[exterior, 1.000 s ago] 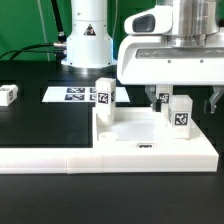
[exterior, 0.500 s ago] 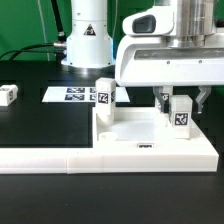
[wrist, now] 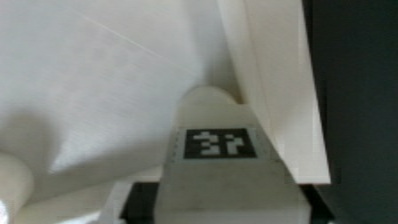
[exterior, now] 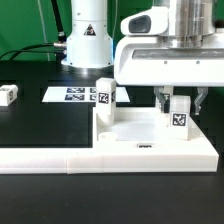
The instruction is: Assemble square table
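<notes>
The square white tabletop [exterior: 150, 150] lies flat at the exterior view's right. A white tagged leg [exterior: 180, 113] stands upright on its right part, and my gripper [exterior: 181, 103] comes down over it with a dark finger pressed to each side. In the wrist view the same leg [wrist: 222, 130], tag facing up the picture, fills the space between the black fingers [wrist: 143, 200] of my gripper [wrist: 230, 202]. The tabletop [wrist: 89, 100] spreads behind it. A second leg [exterior: 105, 97] stands upright at the tabletop's back left corner. A third leg [exterior: 8, 95] lies on the black table, far at the exterior view's left.
The marker board [exterior: 68, 95] lies flat behind the tabletop's left side. A long low white wall [exterior: 40, 155] runs along the front left and joins the tabletop's front edge. The robot's white base [exterior: 88, 40] stands at the back.
The fingers have drawn in from wide apart until they touch both sides of the right leg. The arm has shifted slightly left, and the right leg has turned a little; all other parts stay in place.
</notes>
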Controlling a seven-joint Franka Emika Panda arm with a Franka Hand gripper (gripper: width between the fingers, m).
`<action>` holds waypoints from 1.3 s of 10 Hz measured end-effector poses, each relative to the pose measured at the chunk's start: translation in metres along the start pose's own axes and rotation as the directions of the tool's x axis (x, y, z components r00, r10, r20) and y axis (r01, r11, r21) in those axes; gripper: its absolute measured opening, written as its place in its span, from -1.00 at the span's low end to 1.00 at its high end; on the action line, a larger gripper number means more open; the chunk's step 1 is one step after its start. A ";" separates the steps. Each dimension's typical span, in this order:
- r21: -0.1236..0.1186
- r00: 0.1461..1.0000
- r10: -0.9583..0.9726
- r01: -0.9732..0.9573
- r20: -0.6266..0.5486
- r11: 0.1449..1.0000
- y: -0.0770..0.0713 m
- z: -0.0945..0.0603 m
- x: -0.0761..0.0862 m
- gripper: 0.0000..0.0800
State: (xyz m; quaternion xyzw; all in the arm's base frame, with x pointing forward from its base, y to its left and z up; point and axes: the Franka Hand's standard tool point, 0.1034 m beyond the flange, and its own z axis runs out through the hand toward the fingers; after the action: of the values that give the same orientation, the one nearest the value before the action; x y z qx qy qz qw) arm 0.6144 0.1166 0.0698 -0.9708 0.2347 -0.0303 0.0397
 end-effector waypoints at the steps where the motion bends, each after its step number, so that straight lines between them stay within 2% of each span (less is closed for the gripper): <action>1: 0.005 0.993 0.121 -0.121 0.000 0.993 0.000 0.000 0.000 -0.28; 4: 0.002 0.922 0.388 -0.388 0.003 0.922 -0.001 0.000 -0.001 -0.27; 7: -0.001 0.749 0.662 -0.662 0.004 0.749 -0.001 0.001 -0.001 -0.27; 9: -0.005 0.602 0.798 -0.798 0.010 0.602 0.000 0.001 -0.001 -0.27; 10: -0.022 0.513 0.858 -0.858 0.015 0.513 0.001 0.001 -0.002 -0.27; 12: -0.019 0.414 0.910 -0.910 0.020 0.415 0.001 0.001 -0.002 -0.27; 13: -0.019 0.398 0.917 -0.917 0.019 0.398 0.001 0.001 -0.002 -0.27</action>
State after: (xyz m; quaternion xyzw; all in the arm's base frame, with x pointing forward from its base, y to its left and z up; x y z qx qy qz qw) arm 0.6121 0.1166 0.0686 -0.6834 0.7283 0.0099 0.0502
